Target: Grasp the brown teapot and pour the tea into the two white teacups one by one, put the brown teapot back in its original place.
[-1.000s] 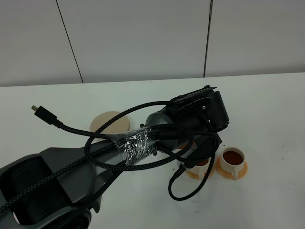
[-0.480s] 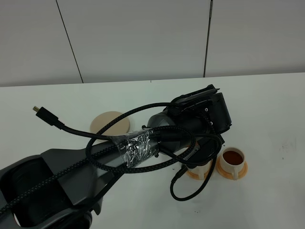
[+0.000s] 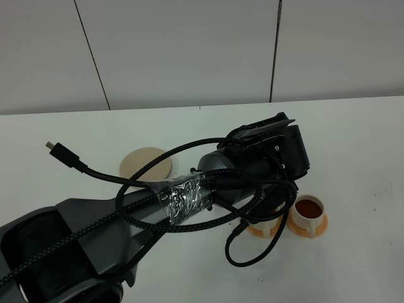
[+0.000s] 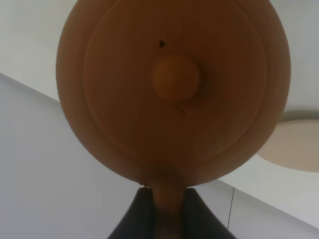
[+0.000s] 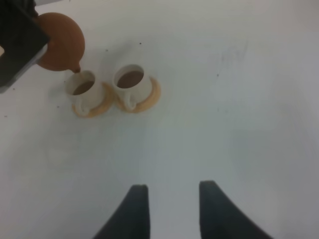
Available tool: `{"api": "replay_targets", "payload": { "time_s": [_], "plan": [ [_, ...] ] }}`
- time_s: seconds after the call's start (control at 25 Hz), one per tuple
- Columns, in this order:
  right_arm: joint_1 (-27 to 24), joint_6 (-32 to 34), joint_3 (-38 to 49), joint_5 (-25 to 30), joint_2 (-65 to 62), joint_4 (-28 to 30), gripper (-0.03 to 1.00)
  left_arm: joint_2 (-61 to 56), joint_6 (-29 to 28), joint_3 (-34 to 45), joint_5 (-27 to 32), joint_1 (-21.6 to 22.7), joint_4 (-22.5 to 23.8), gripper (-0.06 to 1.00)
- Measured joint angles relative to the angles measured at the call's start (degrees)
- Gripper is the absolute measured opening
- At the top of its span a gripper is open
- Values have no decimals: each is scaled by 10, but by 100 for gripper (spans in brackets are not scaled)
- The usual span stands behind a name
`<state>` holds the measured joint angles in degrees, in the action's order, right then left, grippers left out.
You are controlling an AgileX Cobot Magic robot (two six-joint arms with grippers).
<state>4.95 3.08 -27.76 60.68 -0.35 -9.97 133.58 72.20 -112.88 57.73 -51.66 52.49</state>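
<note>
The left end effector (image 4: 167, 211) is clamped shut on the loop handle of the brown teapot (image 4: 174, 89), its dark fingers pinching the handle from both sides. The pot hangs tipped well forward above the table (image 3: 353, 139), lid and knob facing the wrist camera. Seen from the other arm, the short spout points down into the teacup under the spout (image 5: 82, 85), the one of the pair closer to the left arm, and there is brown tea in it. Just beside it, saucers touching or nearly so, the other teacup (image 5: 131, 79) holds tea too. So I'd say this is the second pour, well along or near done, though I can't make out a stream. The right end effector (image 5: 172, 209) hangs open and empty, well apart from the cups. The cream coaster (image 3: 142, 163) lies bare over on the left arm's side. Next, I reckon, the pot needs righting gently so nothing spills. Then it should be lifted clear of the cups, carried to that coaster and set down level before the fingers let go.
</note>
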Motion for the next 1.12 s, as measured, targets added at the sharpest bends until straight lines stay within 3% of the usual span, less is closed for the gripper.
{"api": "replay_targets", "payload": {
  "time_s": [1.12],
  "plan": [
    [0, 0, 0, 0, 0, 0, 24, 0, -2, 0, 5, -2, 0, 17]
  ]
}}
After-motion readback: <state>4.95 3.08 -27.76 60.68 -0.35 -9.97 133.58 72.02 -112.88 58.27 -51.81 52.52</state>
